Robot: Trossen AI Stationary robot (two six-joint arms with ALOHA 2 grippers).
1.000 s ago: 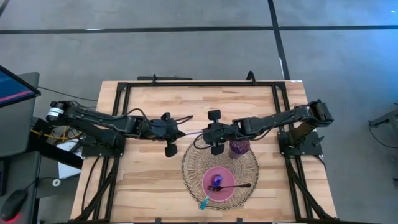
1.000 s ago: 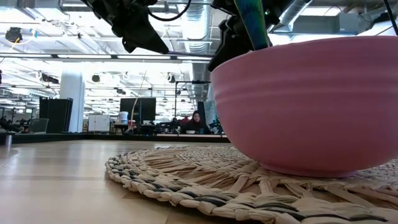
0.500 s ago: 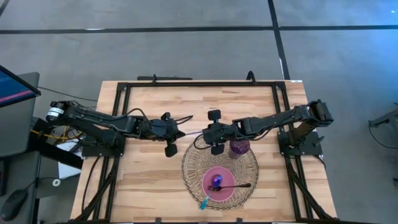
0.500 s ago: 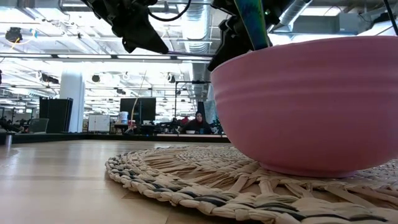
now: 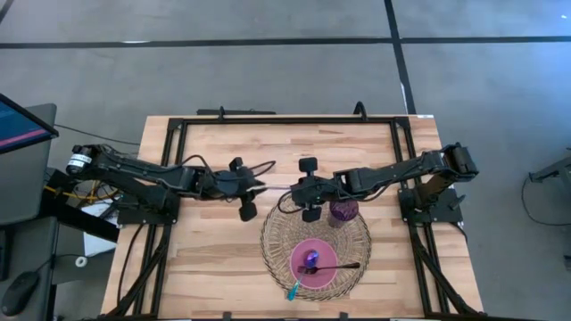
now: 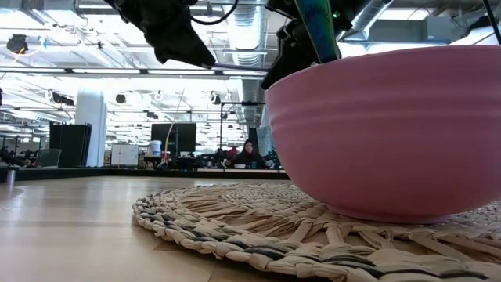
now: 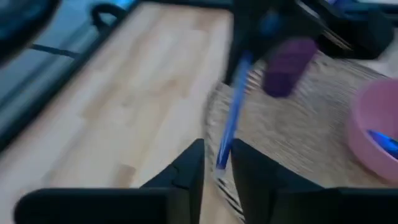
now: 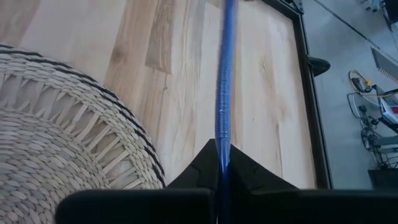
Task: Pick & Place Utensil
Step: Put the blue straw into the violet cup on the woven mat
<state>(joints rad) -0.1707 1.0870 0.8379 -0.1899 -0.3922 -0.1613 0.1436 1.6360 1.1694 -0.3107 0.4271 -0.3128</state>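
A slim blue utensil (image 5: pixel 275 190) hangs level in the air between my two grippers, above the far-left edge of the woven mat (image 5: pixel 278 234). My right gripper (image 5: pixel 302 191) is shut on one end of it. My left gripper (image 5: pixel 252 188) faces it from the left and is open. In the left wrist view the utensil's free end (image 7: pixel 222 160) lies in the gap between the left fingertips (image 7: pixel 190 169). A pink bowl (image 5: pixel 332 276) sits on the mat. My right gripper pinches the blue utensil's handle (image 8: pixel 222 144) between its two fingers, slanting down from the table's right. The utensil runs straight on from the fingers toward the left gripper, lifted clear of the table. My left gripper: whether its fingers touch the utensil's end, I cannot tell.
The bowl holds a purple-headed utensil (image 5: pixel 310 259) whose teal handle (image 5: pixel 293 289) sticks out over the near rim, and a dark spoon (image 5: pixel 339 266). A purple cup (image 5: pixel 343 212) stands on the mat beside my right gripper. Bare wood lies left of the mat (image 5: pixel 205 250).
My left gripper has turned slightly at its wrist and shifted a little toward the utensil. The right gripper and the utensil have kept still.
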